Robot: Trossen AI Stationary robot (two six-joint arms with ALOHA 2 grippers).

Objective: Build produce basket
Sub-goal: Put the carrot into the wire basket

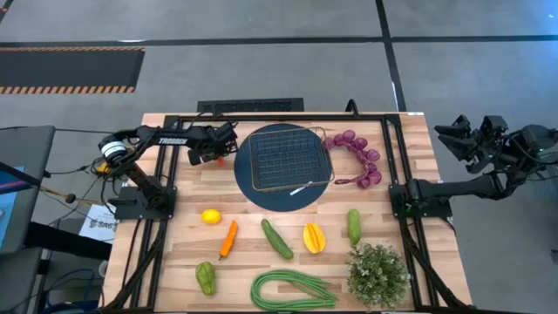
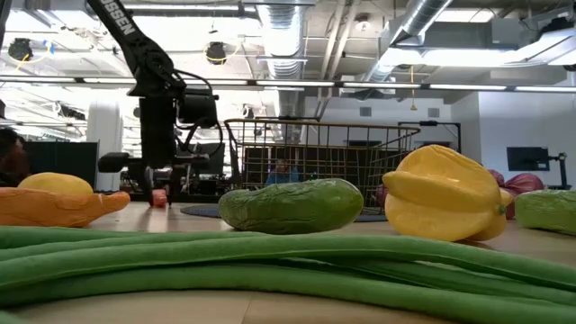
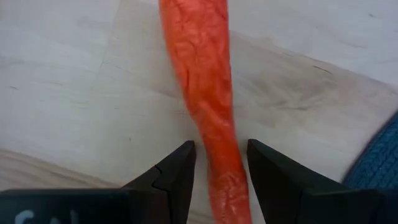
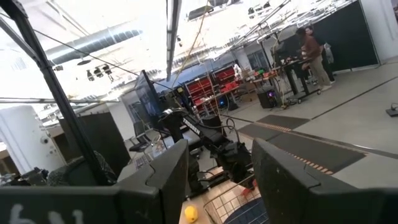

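High view: left gripper [image 1: 223, 150] upper left of centre, just left of basket [image 1: 288, 157], which sits empty on blue plate [image 1: 296, 197]. Red carrot [image 1: 220, 160] barely visible under the fingers. Rest of produce loose on the wood: red onions upper right, lemon [image 1: 210, 216], orange carrot [image 1: 228, 238], cucumber [image 1: 277, 238] across mid-lower frame, beans [image 1: 292, 290] at bottom. Right gripper [image 1: 460, 139] parked far right, off the table.

Low view: left gripper [image 2: 162, 180] down at table level, left of frame; red tip showing beneath. Basket [image 2: 319, 162] centre background.

Left wrist view: red carrot [image 3: 208, 112] runs between fingers [image 3: 174, 177], jaws straddling it, pads close on both sides; looks like light contact at most, not clenched. Likely light, stiff plastic, tapered, so prone to slipping or pivoting. Better hold near thicker mid-body, across its width.

Right wrist view: right gripper [image 4: 214, 180] released, nothing between fingers, facing the room.
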